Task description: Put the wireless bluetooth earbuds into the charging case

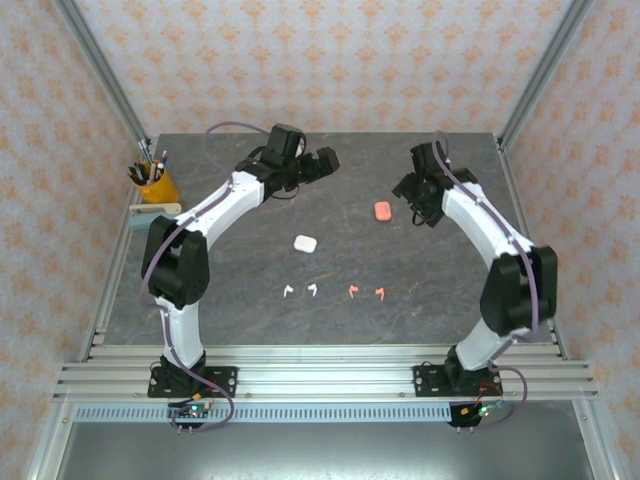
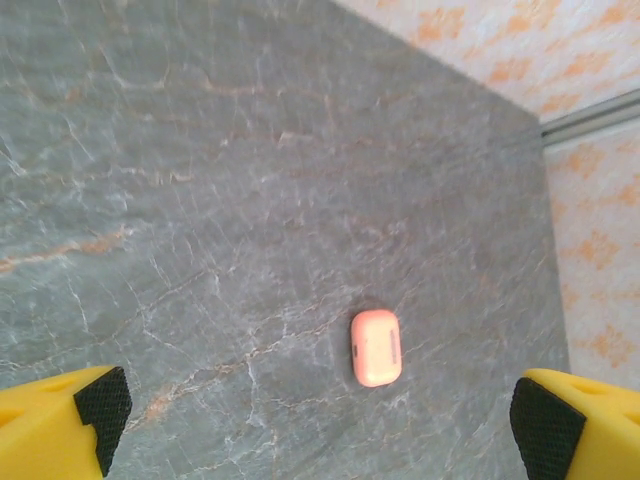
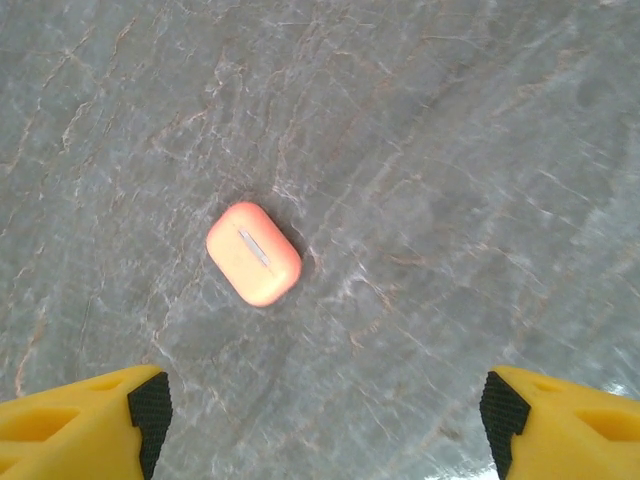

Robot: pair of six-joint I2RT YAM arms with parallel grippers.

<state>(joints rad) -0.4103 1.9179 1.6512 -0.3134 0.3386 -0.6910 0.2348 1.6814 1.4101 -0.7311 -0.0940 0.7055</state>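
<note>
Right wrist shows a smooth rounded coral-pink case (image 3: pixel 254 253) on veined grey tabletop (image 3: pixel 470 150).

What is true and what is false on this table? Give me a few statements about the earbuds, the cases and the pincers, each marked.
1. The white earbuds and the pink earbuds lie loose on the table, outside both cases. True.
2. The right pincer grips the pink case. False: the pincer is open, and the case lies on the table apart from it.
3. The white case lies nearer the earbuds than the pink case does. True.
4. The white earbuds lie to the right of the pink ones. False: they lie to the left.
5. The left pincer is shut. False: it is open and empty.
6. A yellow cup of pens stands at the table's left edge. True.
</note>
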